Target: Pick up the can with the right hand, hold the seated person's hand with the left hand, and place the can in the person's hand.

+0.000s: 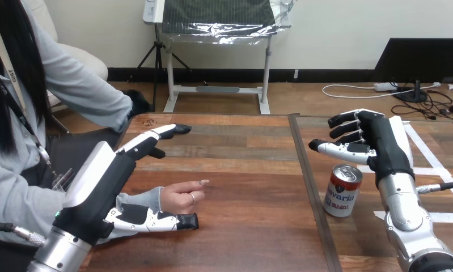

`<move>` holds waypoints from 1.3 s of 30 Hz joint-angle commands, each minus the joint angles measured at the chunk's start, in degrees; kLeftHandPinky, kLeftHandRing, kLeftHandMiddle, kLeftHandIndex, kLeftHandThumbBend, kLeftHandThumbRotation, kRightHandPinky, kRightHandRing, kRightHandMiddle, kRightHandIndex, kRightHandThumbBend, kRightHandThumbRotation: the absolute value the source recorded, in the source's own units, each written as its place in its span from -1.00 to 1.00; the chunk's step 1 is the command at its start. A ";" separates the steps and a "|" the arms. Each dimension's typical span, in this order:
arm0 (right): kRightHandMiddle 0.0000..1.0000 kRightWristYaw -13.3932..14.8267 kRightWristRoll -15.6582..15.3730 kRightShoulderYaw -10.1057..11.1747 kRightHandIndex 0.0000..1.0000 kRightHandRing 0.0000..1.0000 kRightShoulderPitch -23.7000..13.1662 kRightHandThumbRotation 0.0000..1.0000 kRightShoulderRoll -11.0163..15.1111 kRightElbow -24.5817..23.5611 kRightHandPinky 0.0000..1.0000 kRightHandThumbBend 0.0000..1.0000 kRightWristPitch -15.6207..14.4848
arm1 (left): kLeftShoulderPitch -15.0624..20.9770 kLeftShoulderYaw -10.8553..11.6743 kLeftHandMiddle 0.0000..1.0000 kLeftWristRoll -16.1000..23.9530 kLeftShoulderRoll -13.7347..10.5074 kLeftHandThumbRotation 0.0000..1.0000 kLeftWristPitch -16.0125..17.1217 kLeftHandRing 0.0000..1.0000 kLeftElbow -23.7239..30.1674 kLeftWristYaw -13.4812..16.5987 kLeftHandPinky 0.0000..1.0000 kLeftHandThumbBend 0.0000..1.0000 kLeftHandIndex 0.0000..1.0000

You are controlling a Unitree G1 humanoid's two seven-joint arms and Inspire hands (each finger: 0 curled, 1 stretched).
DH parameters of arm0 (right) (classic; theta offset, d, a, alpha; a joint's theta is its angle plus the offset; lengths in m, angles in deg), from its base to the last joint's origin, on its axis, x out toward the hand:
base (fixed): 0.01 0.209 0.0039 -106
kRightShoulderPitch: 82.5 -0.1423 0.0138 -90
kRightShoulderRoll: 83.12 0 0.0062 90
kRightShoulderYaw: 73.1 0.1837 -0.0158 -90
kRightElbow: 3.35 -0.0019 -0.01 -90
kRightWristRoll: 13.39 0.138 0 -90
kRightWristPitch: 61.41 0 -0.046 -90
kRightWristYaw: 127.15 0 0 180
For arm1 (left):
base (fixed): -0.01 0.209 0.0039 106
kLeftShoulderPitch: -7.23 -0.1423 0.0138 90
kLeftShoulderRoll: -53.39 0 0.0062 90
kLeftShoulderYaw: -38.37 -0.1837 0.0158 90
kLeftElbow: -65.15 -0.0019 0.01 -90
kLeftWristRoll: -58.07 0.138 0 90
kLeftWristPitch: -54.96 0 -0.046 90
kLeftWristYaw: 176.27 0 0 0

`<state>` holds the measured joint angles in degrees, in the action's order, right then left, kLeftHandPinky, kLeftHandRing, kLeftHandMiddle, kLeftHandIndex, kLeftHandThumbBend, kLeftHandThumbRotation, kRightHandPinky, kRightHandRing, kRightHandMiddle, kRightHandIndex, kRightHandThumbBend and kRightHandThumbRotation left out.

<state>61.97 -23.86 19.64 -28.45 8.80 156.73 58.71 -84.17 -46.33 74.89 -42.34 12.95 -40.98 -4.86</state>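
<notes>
Clearly R hand (385, 144) hung open near drink can (343, 191); needed lower, mid-body wrap. L hand (102, 187) open by person's hand (181, 196).

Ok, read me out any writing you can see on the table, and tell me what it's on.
Can, large dark lettering on its white band: the start curves out of sight, not readable whole.
Can, small red line beneath: too small to read.
Nothing else on the table carries writing.
</notes>
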 commanded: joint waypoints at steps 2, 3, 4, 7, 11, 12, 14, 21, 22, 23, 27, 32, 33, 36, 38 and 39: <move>0.19 -1.02 1.36 0.66 0.25 0.14 -3.83 -1.00 0.25 -2.74 0.04 0.79 1.42 | 2.89 -0.27 0.70 -1.60 -1.21 -0.51 0.37 0.70 1.79 0.55 0.42 1.00 0.64; 0.22 -1.17 1.48 0.68 0.28 0.18 -3.80 -1.00 0.28 -2.71 0.06 0.82 1.34 | 2.87 -0.29 0.70 -1.58 -1.21 -0.51 0.39 0.70 1.77 0.58 0.42 1.00 0.65; 0.25 -1.28 1.56 0.68 0.31 0.21 -3.79 -1.00 0.30 -2.68 0.09 0.83 1.28 | 2.86 -0.31 0.70 -1.57 -1.22 -0.51 0.41 0.70 1.76 0.60 0.42 1.00 0.65; 0.34 -1.72 1.86 0.72 0.39 0.30 -3.57 -1.00 0.45 -2.59 0.17 0.88 1.42 | 2.83 -0.36 0.70 -1.43 -1.17 -0.50 0.55 0.70 1.65 0.74 0.42 1.00 0.65; 0.46 -1.84 1.71 0.49 0.51 0.44 -3.31 -0.94 0.81 -2.46 0.29 0.96 1.45 | 2.77 -0.46 0.70 -1.57 -1.06 -0.48 0.71 0.70 1.45 0.77 0.42 1.00 0.65; 0.47 -1.93 1.65 0.43 0.52 0.45 -3.21 -0.94 0.96 -2.36 0.30 0.97 1.47 | 2.76 -0.51 0.70 -1.70 -1.02 -0.48 0.79 0.70 1.37 0.72 0.43 1.00 0.65; 0.52 -2.13 1.49 0.31 0.56 0.50 -2.98 -0.88 1.28 -2.11 0.36 0.98 1.48 | 2.70 -0.61 0.70 -2.04 -0.95 -0.47 0.92 0.70 1.19 0.59 0.43 1.00 0.65; 0.65 -2.38 0.95 0.00 0.72 0.67 -2.30 -0.57 1.94 -1.58 0.59 1.00 1.33 | 2.48 -0.82 0.72 -2.91 -0.79 -0.42 1.20 0.71 0.88 0.32 0.45 1.00 0.67; 0.66 -2.43 0.96 0.01 0.73 0.68 -2.25 -0.53 1.96 -1.53 0.60 1.00 1.33 | 2.46 -0.84 0.72 -2.99 -0.80 -0.42 1.21 0.71 0.87 0.30 0.46 1.00 0.67; 0.67 -2.57 0.97 0.02 0.74 0.69 -2.10 -0.51 2.02 -1.40 0.62 1.00 1.33 | 2.40 -0.87 0.72 -3.15 -0.77 -0.42 1.22 0.71 0.90 0.24 0.46 1.00 0.67; 0.69 -2.84 0.91 -0.03 0.78 0.71 -1.65 -0.36 2.19 -1.07 0.66 1.00 1.47 | 2.26 -0.98 0.73 -3.56 -0.76 -0.40 1.26 0.72 1.00 0.13 0.48 1.00 0.68; 0.70 -3.50 1.39 0.32 0.80 0.69 -0.93 -0.26 2.08 -0.85 0.62 1.00 1.55 | 2.21 -1.00 0.73 -3.49 -0.83 -0.40 1.62 0.72 0.91 0.29 0.49 1.00 0.68; 0.70 -3.61 1.48 0.38 0.80 0.68 -0.80 -0.25 2.04 -0.82 0.59 1.00 1.55 | 2.23 -1.00 0.73 -3.48 -0.86 -0.39 1.73 0.72 0.85 0.31 0.49 1.00 0.69; 0.72 -3.81 1.61 0.46 0.82 0.67 -0.37 -0.21 1.95 -0.72 0.54 1.00 1.44 | 2.25 -1.07 0.73 -3.60 -0.90 -0.38 1.92 0.72 0.76 0.22 0.50 1.00 0.69; 0.73 -3.82 1.61 0.47 0.82 0.68 -0.07 -0.19 1.85 -0.70 0.55 1.00 1.35 | 2.22 -1.10 0.73 -3.77 -0.93 -0.37 1.94 0.73 0.81 0.10 0.50 1.00 0.69; 0.73 -3.80 1.61 0.47 0.82 0.69 0.06 -0.19 1.80 -0.70 0.55 1.00 1.32 | 2.19 -1.10 0.73 -3.85 -0.94 -0.37 1.94 0.73 0.83 0.04 0.50 1.00 0.69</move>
<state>58.46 -22.71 19.72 -27.77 9.33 156.76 58.71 -84.17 -46.62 72.04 -42.40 13.82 -40.99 -4.87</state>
